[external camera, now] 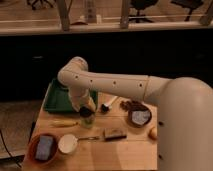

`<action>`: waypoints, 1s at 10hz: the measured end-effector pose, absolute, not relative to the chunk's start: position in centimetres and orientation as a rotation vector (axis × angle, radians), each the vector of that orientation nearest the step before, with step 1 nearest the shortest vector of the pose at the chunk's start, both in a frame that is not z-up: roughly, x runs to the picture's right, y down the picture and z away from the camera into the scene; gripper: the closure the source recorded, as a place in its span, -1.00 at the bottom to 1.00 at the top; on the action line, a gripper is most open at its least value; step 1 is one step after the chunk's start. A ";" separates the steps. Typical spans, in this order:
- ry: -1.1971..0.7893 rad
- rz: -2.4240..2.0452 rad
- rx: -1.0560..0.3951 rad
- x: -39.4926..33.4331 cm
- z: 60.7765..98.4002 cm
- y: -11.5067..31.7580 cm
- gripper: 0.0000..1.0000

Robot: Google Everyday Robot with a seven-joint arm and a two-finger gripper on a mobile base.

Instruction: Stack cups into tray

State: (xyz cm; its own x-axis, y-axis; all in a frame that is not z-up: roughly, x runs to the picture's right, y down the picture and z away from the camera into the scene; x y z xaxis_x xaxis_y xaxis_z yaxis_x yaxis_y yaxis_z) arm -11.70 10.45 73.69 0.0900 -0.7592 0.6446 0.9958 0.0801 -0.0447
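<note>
The green tray (59, 100) lies at the back left of the wooden table, partly hidden by my arm. A small pale greenish cup (86, 121) stands upright on the table just in front of the tray's near right corner. My gripper (87, 111) points down right over the cup's mouth and covers its rim. Whether it grips the cup does not show.
A brown bowl with a grey-blue pad (44, 148) sits at the front left, beside a white bowl (67, 144). Another brown bowl (138, 117) is on the right. A yellow utensil (63, 123), a dark block (114, 133) and a white-handled tool (108, 104) lie around the cup.
</note>
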 end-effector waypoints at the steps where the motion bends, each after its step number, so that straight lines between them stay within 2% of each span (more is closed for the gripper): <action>1: -0.534 -1.410 -0.554 -11.7 73.8 10.6 0.38; 2: -0.536 -1.412 -0.553 -11.8 73.9 10.6 0.22; 5: -0.543 -1.412 -0.550 -11.9 74.1 10.8 -0.42; 6: -0.544 -1.411 -0.549 -11.9 74.1 10.8 -0.53; 7: -0.547 -1.410 -0.549 -12.0 74.1 10.9 -0.60; 10: -0.542 -1.403 -0.550 -11.8 74.0 10.9 -0.60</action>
State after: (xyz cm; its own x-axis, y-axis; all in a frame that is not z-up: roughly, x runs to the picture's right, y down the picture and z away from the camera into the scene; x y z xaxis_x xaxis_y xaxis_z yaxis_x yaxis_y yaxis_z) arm -11.80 10.92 74.02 0.0907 -0.7559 0.6484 0.9955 0.0872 -0.0376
